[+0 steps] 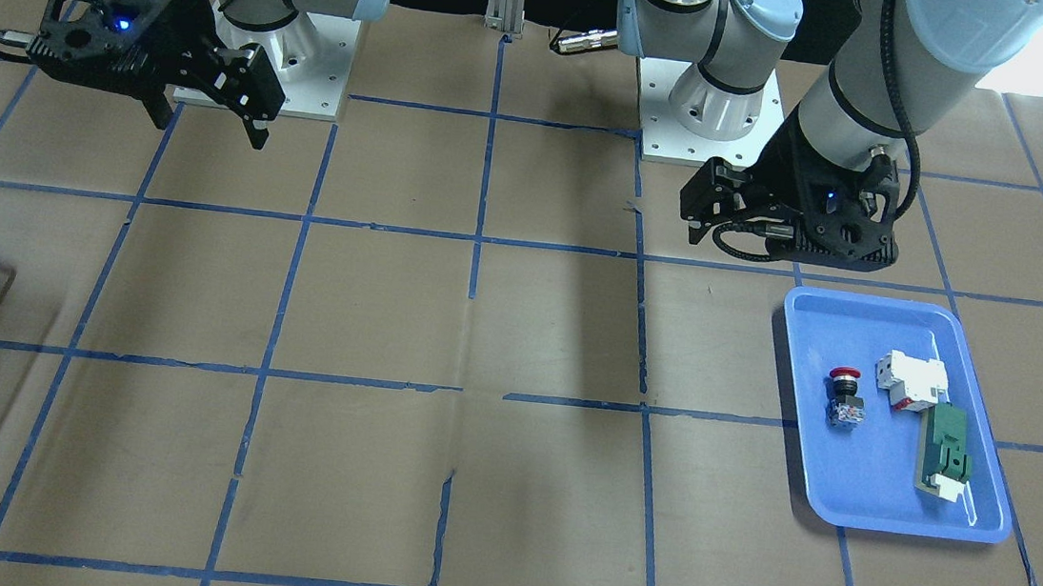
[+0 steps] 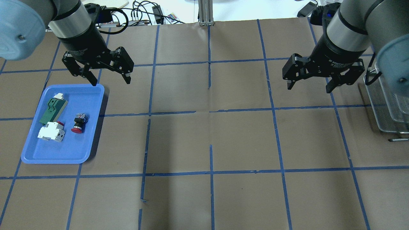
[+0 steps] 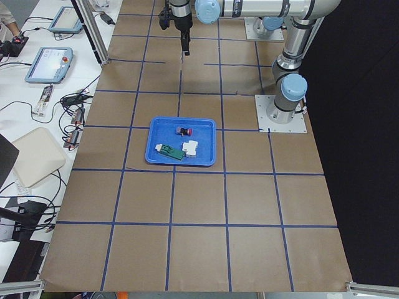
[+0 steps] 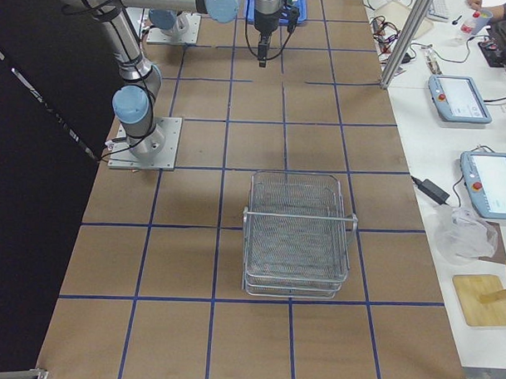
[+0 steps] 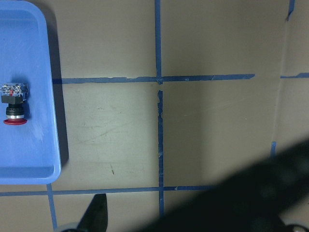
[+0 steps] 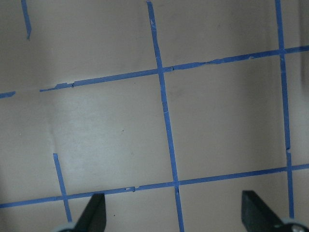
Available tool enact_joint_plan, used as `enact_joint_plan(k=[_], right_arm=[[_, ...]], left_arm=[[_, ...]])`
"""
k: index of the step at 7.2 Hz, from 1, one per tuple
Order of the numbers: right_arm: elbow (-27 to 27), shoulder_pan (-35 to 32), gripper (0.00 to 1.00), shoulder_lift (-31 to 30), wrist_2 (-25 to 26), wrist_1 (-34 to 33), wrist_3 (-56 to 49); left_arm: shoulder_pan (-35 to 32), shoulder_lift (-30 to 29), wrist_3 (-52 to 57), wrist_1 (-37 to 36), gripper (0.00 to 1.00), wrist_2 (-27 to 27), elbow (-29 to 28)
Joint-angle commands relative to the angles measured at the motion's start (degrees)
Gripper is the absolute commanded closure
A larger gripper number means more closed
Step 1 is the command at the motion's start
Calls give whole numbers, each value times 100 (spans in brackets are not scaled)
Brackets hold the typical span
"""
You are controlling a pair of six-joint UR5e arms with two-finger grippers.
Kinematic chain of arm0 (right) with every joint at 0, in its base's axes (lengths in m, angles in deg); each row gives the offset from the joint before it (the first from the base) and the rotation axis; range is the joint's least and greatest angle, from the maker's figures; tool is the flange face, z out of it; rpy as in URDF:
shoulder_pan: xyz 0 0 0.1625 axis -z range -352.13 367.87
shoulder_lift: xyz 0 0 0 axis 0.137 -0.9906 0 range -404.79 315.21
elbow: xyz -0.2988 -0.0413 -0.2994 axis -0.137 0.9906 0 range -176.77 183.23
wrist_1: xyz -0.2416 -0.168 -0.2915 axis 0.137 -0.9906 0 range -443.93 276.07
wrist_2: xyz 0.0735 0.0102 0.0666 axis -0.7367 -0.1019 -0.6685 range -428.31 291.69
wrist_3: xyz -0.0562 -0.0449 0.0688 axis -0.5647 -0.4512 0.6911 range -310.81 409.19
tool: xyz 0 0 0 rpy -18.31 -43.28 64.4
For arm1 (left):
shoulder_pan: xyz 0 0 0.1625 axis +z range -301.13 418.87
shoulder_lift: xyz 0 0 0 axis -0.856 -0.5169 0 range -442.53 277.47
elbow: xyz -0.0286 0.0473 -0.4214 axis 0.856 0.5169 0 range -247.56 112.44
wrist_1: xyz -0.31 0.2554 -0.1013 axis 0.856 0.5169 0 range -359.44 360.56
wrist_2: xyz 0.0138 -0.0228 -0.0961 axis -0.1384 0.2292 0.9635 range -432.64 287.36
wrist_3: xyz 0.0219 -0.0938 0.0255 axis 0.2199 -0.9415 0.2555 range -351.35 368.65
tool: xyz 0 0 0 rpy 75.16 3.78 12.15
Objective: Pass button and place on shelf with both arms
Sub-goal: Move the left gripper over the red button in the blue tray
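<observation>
Nothing done yet, I judge: button [image 2: 78,124] lies in the blue tray [image 2: 57,150] on the left, left gripper [image 2: 111,81] hovers near it, jaws wide, empty; right gripper [image 2: 308,88] wide, empty, near the shelf [image 2: 386,108]; pickup, handover, placing remain

red-capped button [image 2: 78,123], blue tray [image 2: 48,153], blue-gridded table [image 2: 243,137]

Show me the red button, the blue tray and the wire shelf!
button [image 2: 78,123], overhead view, on its black collar.
blue tray [image 2: 57,150], overhead view, on its bare floor.
shelf [image 4: 298,220], exterior right view, on its top wire tier.
</observation>
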Motion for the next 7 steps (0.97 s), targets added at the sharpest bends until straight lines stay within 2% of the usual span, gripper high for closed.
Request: enact_joint_plan(k=[1, 3, 5, 6, 7], right_arm=[[-80, -6, 0, -285, 27, 241, -16], [-89, -6, 0, -295, 10, 252, -16], [-124, -6, 0, -278, -69, 243, 1], [-116, -6, 0, -339, -61, 278, -16], [-159, -6, 0, -374, -43, 287, -16]], left_arm=[[0, 28, 19, 0, 0, -4, 40], [279, 150, 481, -79, 0, -48, 137], [1549, 29, 1264, -53, 0, -66, 207], [2008, -42, 1885, -227, 0, -170, 433], [2343, -156, 2570, -1125, 0, -206, 792]])
